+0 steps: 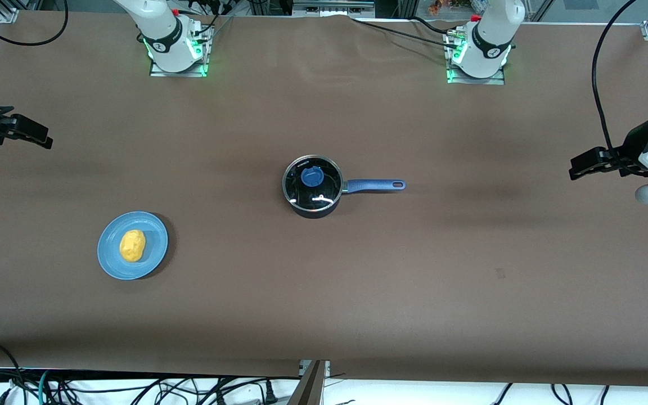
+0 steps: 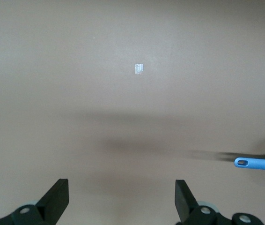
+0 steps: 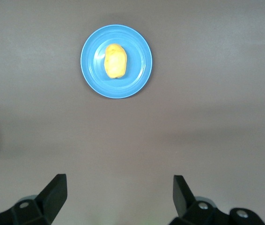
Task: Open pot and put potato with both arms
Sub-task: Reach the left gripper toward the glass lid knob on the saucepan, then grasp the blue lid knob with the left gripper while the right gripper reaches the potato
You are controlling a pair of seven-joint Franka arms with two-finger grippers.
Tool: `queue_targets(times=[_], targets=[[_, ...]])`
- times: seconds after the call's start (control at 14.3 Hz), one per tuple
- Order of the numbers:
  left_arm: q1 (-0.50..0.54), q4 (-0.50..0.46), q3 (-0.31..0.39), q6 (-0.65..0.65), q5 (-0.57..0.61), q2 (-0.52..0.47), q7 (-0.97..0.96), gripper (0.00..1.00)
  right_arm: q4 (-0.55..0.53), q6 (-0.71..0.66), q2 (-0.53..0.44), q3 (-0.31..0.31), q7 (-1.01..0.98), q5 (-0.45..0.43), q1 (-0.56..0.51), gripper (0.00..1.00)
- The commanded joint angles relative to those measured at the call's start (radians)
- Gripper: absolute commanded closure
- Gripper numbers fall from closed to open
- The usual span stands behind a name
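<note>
Sitting mid-frame on the brown bench [image 1: 324, 292]: small black round pot [image 1: 313, 187], glass lid with blue knob [image 1: 311, 177] on, blue handle [image 1: 374, 185] pointing at the left arm's end. Lumpy yellow-orange potato [image 1: 132, 246] rests on a flat blue plate [image 1: 111, 264], lower left of frame. Left claw [image 2: 122, 197] and right claw [image 3: 120, 194] both hover spread, empty, at the frame edges.

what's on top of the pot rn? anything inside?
A glass lid with a blue knob sits shut on the pot. Through the glass only dark interior and glare show; contents cannot be told. The potato is on the plate.
</note>
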Motion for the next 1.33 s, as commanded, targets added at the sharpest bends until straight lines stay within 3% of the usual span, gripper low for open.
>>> queue_targets(times=[0.0, 0.49, 0.91, 1.26], targets=[[0.006, -0.025, 0.001, -0.005, -0.029, -0.025, 0.021, 0.0, -0.025, 0.005, -0.023, 0.005, 0.017, 0.017, -0.004, 0.0], [-0.056, -0.045, -0.011, 0.007, -0.078, 0.004, -0.033, 0.0, -0.025, 0.003, -0.023, 0.005, 0.017, 0.017, -0.002, 0.0], [-0.376, -0.037, -0.014, 0.275, -0.101, 0.178, -0.598, 0.0, -0.023, 0.002, -0.006, 0.006, 0.011, 0.008, -0.002, 0.0], [-0.587, -0.027, -0.01, 0.546, -0.068, 0.349, -0.959, 0.0, -0.022, 0.045, 0.133, 0.005, 0.017, -0.061, 0.013, 0.0]])
